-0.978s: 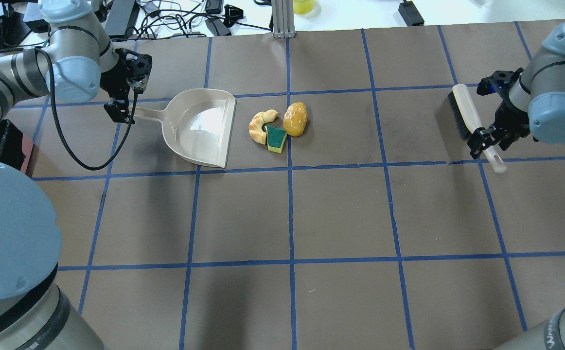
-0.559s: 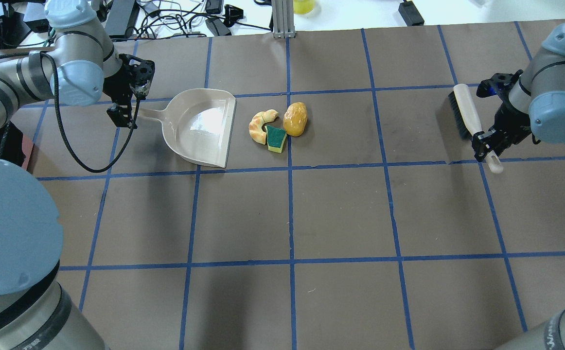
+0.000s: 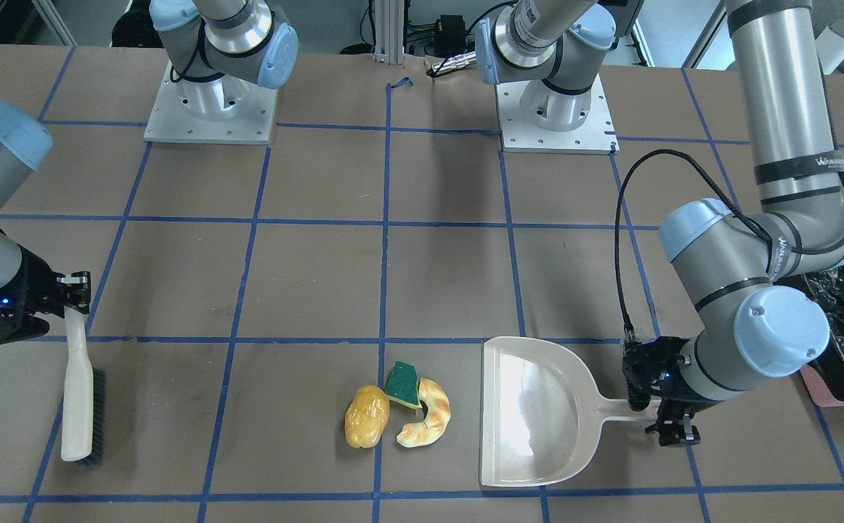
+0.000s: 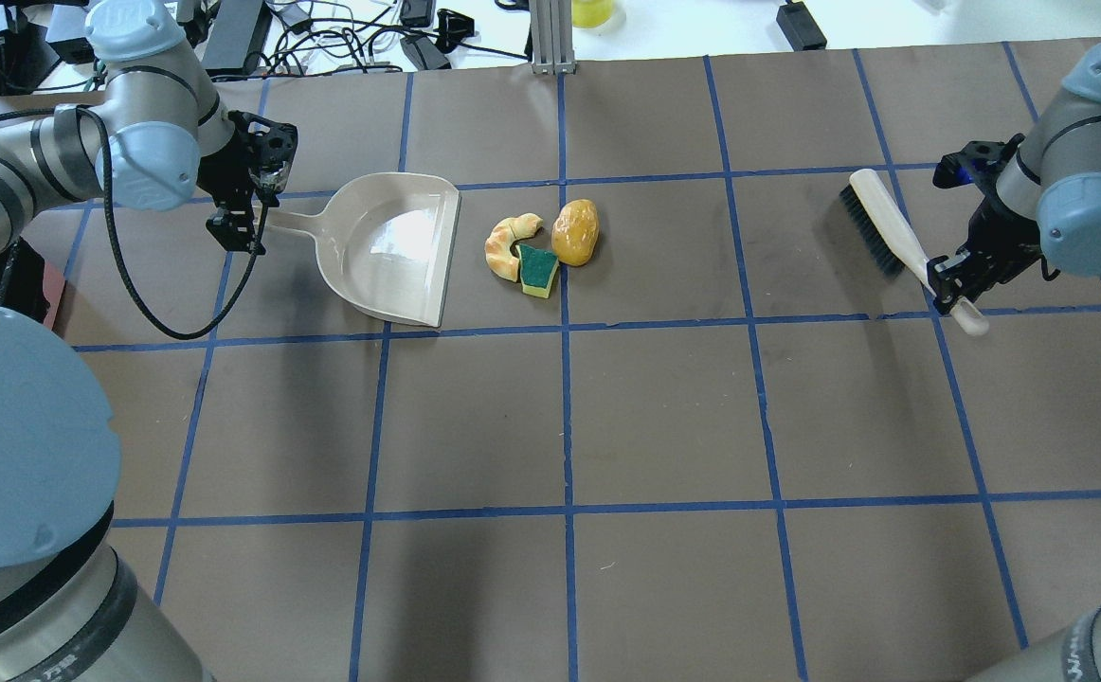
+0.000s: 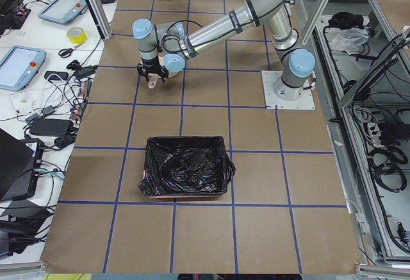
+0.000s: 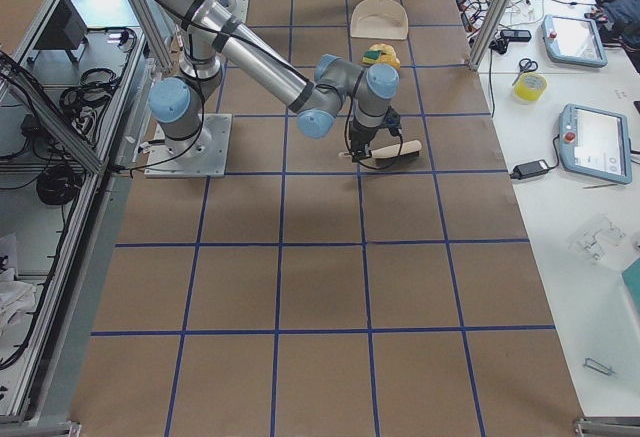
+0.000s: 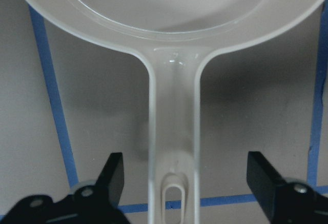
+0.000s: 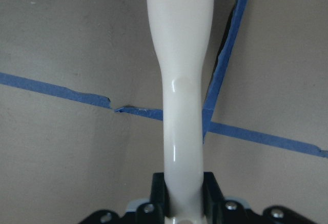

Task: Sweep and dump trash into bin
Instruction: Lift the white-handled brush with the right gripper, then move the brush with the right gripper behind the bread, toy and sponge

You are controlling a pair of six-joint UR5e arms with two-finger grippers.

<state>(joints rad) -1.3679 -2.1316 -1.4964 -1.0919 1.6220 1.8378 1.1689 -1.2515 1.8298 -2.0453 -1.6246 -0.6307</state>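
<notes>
Straddling the slim handle of the beige dustpan, the left end effector stood spread wide. Its dark fingers sat one on each side of the handle, with counter showing in both gaps, so it gripped nothing. The right end effector was clenched on the smooth white handle of a hand brush, near the handle's rounded end. The bristled head pointed toward 11 o'clock in the overhead view. Whether the dark bristles touched the counter could not be told.

The dustpan was glossy moulded plastic, rounded at the handle end and straight along its open lip, and it lay flat with that lip facing 3 o'clock. Just beyond the lip the trash sat in a tight cluster. It consisted of a curved, ridged tan croissant-like piece, a green-and-yellow sponge wedge tucked against it at 5 o'clock, and a lumpy yellow-brown potato-like lump at 3 o'clock. The brush was well apart from them, farther toward 3 o'clock.

The counter wore a matte brown sheet gridded with blue tape. The bin, a rectangle lined with crinkly black plastic and pink on its outer side, stood at the counter's end beyond the left arm, at 3 o'clock in the front-facing view.
</notes>
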